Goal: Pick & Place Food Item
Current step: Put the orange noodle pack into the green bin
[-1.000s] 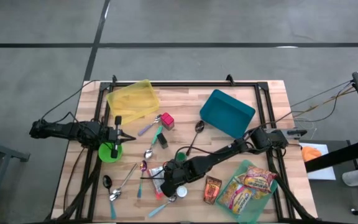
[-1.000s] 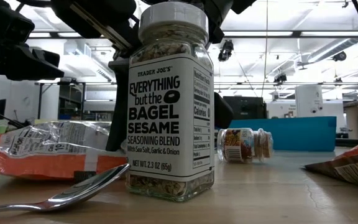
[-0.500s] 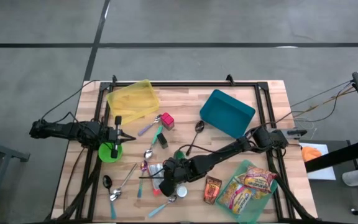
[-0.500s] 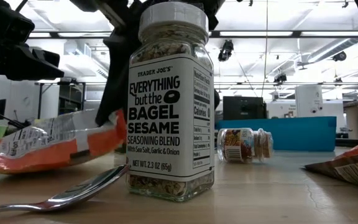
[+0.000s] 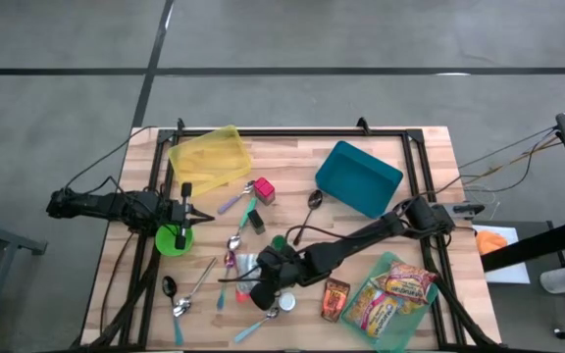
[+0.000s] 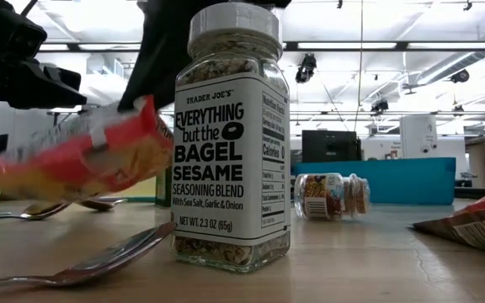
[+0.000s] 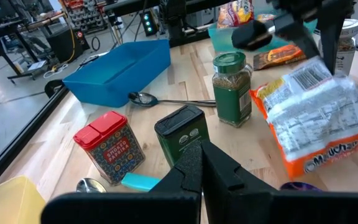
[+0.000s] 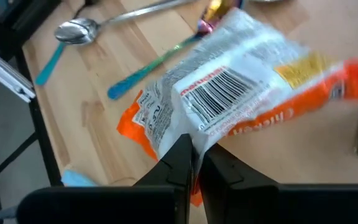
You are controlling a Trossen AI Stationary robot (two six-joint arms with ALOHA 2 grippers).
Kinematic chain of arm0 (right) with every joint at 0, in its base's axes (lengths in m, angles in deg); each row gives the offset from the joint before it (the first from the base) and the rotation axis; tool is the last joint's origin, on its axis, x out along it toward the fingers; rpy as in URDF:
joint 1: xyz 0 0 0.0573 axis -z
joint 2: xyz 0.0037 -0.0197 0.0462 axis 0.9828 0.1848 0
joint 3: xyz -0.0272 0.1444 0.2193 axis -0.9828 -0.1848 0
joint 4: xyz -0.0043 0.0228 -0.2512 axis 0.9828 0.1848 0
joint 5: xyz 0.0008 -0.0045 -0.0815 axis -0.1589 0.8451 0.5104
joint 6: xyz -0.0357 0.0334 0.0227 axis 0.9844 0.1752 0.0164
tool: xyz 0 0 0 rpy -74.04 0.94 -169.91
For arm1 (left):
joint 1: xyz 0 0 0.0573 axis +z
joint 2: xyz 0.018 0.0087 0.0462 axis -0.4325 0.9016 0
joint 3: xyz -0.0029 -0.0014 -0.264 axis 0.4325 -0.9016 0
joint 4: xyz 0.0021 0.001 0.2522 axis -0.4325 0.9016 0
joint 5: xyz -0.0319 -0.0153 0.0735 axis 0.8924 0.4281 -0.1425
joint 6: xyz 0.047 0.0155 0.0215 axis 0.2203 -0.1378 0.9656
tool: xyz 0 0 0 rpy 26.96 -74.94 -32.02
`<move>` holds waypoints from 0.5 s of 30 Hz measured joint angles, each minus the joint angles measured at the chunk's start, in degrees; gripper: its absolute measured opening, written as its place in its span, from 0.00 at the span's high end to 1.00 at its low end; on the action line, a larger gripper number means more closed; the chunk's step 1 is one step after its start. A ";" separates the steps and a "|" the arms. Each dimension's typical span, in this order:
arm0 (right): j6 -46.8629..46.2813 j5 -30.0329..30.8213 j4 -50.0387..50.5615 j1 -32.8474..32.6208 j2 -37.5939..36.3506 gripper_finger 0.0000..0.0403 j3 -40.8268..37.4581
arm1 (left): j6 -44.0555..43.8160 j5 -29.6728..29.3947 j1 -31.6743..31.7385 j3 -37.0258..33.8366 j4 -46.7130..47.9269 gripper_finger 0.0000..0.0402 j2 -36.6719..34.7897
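Observation:
An orange and silver snack bag with a barcode hangs in my right gripper, which is shut on it above the table's near middle. In the low view the bag floats tilted above the wood, left of the seasoning jar. From the left wrist view the bag shows under the dark right arm. My left gripper is shut on nothing and waits at the table's left edge, above a green cup. My right gripper pinches the bag's edge near one orange end between its two fingers. The fingers slant down at it from the table's right side. The bag is lifted clear of the table and tilts away from the fingers, crinkled.
A bagel seasoning jar stands just beside the bag. Several spoons, a green spice jar, a red tin and a dark tin lie around. A teal bin and a yellow bin sit farther back; snack packets lie right.
My right gripper has risen and rolled, still shut on the snack bag. The bag, which lay on the table a second ago, has come up end first and now hangs clear of the wood, tilted.

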 joint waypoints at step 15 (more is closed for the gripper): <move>10.26 22.00 -0.02 -6.29 -5.86 0.96 0.04 | 0.00 0.00 0.00 -0.01 0.00 1.00 0.00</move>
